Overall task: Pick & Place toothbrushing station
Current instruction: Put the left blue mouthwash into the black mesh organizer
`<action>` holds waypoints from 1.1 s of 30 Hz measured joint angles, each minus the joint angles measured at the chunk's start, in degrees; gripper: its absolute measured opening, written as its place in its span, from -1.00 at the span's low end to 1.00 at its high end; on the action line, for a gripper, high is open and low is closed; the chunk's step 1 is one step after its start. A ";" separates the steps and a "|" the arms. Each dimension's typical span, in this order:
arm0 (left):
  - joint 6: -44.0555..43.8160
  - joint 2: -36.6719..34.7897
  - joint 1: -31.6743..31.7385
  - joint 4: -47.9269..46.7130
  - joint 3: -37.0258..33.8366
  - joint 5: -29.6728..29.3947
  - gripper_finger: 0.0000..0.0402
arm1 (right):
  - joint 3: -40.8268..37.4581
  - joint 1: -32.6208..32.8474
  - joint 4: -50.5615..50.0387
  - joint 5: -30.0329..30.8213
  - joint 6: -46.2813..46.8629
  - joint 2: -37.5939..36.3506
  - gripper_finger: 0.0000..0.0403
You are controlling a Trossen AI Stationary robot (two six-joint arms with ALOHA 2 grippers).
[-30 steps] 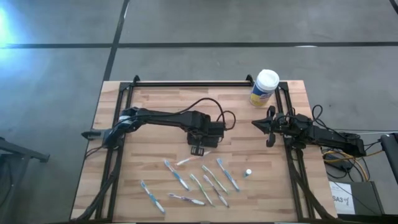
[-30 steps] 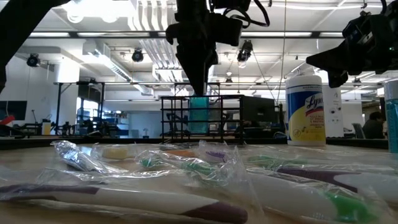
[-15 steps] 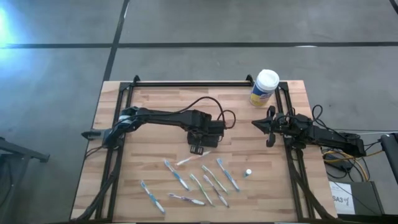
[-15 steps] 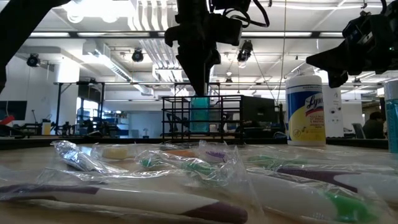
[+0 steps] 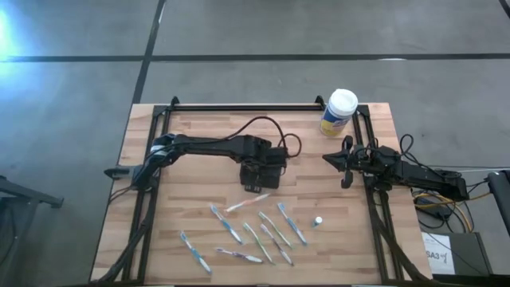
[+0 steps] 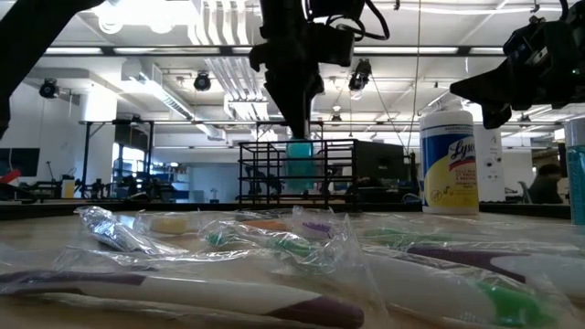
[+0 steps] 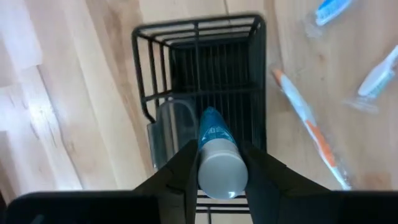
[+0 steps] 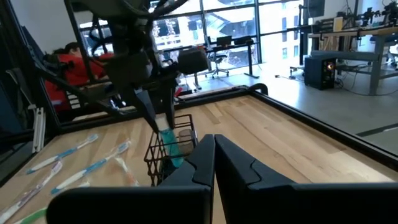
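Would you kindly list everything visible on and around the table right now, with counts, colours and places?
Holder box: one, black wire mesh, mid-table, under the left gripper.
Tube: one, teal-blue with a grey-white end, held inside the holder box.
Wrapped toothbrushes: about eight, mixed colours in clear wrappers, scattered on the near half of the table.
Canister: one, white lid and yellow label, far right corner.
Small white object: one, right of the toothbrushes.
Table: one, light wood.
Person in red: one, in the room beyond the table.
Left gripper: dark, shut on the tube.
Right gripper: dark, shut, waiting at the table's right side.
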 joint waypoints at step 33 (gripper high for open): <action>1.25 -2.27 1.36 5.49 -8.22 3.15 0.01 | 0.00 -0.01 -0.02 0.00 -0.42 0.00 -0.96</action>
